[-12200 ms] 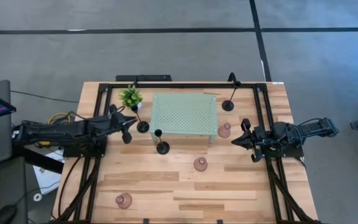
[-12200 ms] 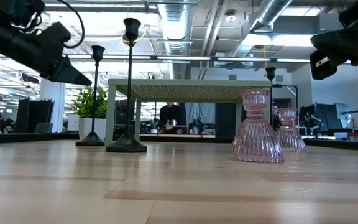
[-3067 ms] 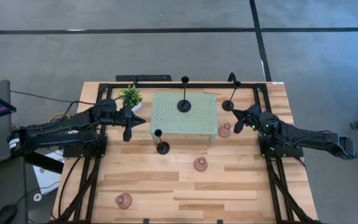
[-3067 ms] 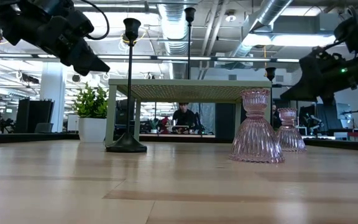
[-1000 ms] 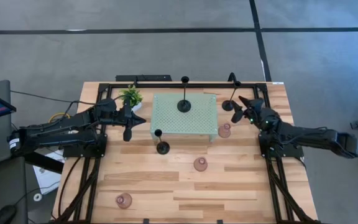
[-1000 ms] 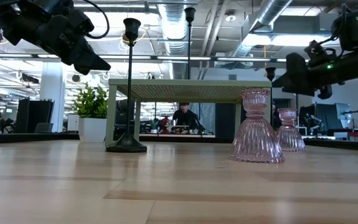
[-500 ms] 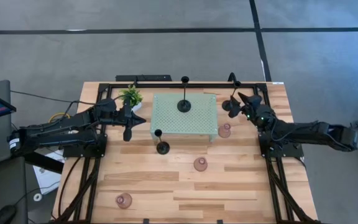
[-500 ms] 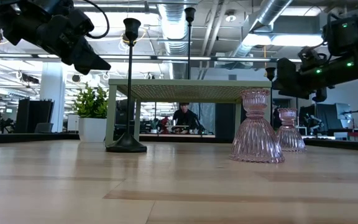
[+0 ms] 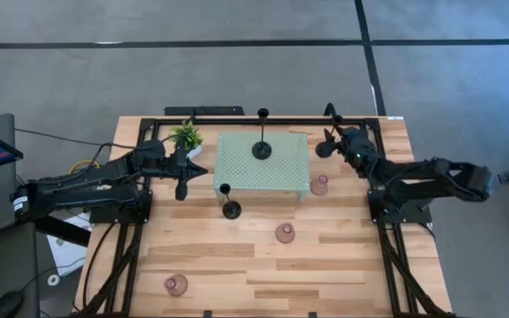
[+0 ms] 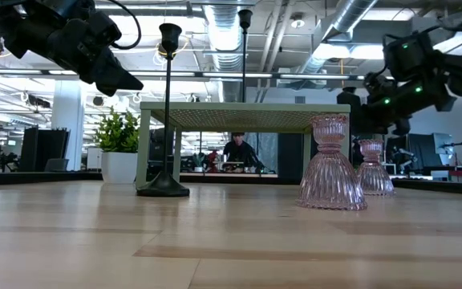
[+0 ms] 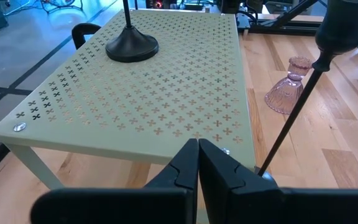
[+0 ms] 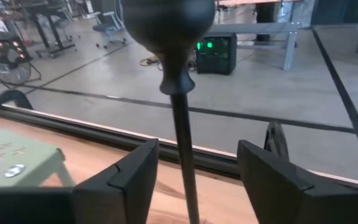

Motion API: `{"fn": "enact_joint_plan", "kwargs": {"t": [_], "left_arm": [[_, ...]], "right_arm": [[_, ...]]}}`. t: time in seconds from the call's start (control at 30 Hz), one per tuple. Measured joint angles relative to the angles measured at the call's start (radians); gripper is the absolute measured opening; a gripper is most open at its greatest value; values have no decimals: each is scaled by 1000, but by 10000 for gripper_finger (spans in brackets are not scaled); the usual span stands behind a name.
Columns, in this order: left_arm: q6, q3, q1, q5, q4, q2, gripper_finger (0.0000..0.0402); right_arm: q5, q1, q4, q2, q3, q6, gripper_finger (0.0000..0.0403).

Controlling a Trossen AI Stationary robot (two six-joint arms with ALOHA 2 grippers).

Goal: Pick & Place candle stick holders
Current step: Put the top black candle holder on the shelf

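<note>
Three black candle stick holders stand upright on their round bases: one (image 9: 261, 148) on the mint-green stand (image 9: 277, 172), one (image 9: 229, 205) on the table in front of it, one (image 9: 324, 148) at the far right. My right gripper (image 9: 332, 140) is open, a finger on each side of that far-right holder's thin stem (image 12: 182, 143) below its cup, with a gap on both sides. Three pink glass holders (image 9: 319, 185) (image 9: 284, 233) (image 9: 176, 284) sit on the table. My left gripper (image 9: 189, 173) hovers shut at the stand's left end.
A small green potted plant (image 9: 186, 138) stands at the stand's far left corner. A black metal frame (image 9: 237, 121) runs along the table's far edge and sides. The low view shows the front black holder (image 10: 167, 112) and two pink ones (image 10: 331, 164) (image 10: 373, 168). Bare wood lies near the front edge.
My right gripper has moved toward the table's far edge and a little left, up to the far-right black holder, so that its fingers now stand on either side of the stem. One black holder has moved from the table left of the stand to the top of the stand; the other holders have stayed where they were.
</note>
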Motion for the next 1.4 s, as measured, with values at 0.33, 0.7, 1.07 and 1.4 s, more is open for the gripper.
{"fn": "enact_joint_plan", "kwargs": {"t": [0.33,0.7,1.07,1.4], "left_arm": [[0,0,0,0,0,0,12],[0,0,0,0,1,0,12],[0,0,0,0,1,0,12],[0,0,0,0,3,0,12]], "right_arm": [[0,2,-2,23,18,-41,29],[-7,45,-77,-114,31,-106,7],[-5,74,-684,-270,376,-219,3],[-111,178,-756,-234,590,-292,1]]}}
